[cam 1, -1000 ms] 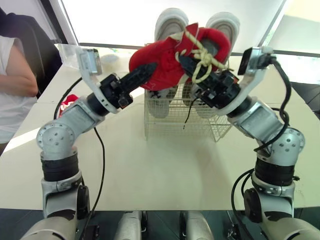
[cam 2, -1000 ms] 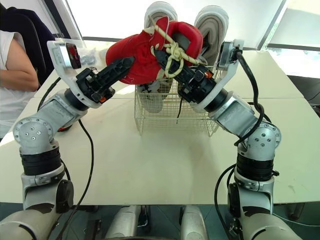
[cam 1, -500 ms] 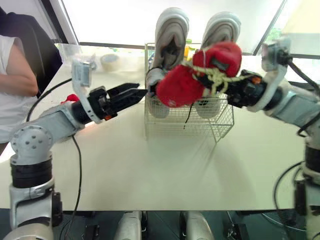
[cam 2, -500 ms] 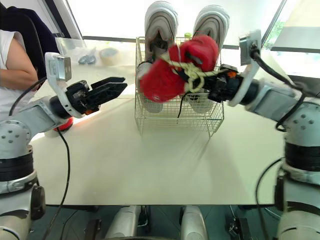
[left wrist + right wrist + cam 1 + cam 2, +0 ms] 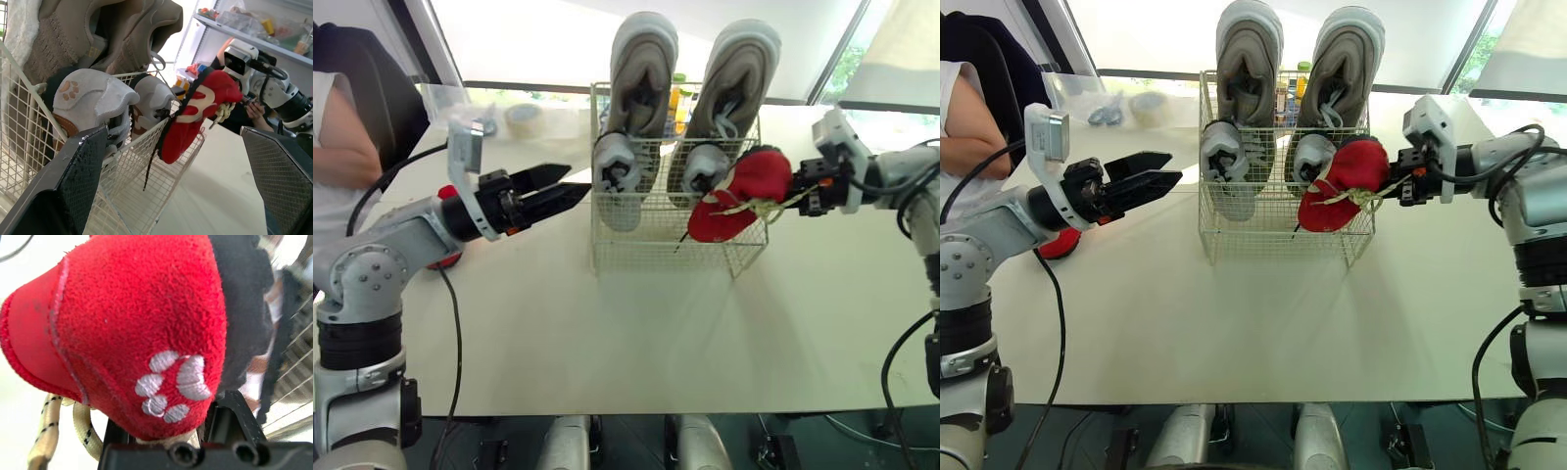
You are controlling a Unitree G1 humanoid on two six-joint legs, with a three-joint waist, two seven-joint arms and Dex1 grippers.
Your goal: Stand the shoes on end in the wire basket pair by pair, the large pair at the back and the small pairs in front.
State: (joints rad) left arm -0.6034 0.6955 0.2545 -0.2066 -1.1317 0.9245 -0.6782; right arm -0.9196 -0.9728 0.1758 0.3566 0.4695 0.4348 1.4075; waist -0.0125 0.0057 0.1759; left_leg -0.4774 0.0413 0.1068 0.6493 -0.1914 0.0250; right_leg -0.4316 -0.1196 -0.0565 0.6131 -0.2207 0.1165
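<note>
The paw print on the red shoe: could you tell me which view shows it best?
Right wrist view: the paw print is close up on the red shoe. The eye views show one red shoe by the wire basket; the left wrist view, a sole.

- Head stereo pair: looks forward and down over the table (image 5: 636,333), wire basket (image 5: 641,245) centred, mid-range.
- Left wrist: faces the basket side-on, close; shares the red shoe (image 5: 181,132) with the head views.
- Right wrist: pressed right up against that shoe.
</note>
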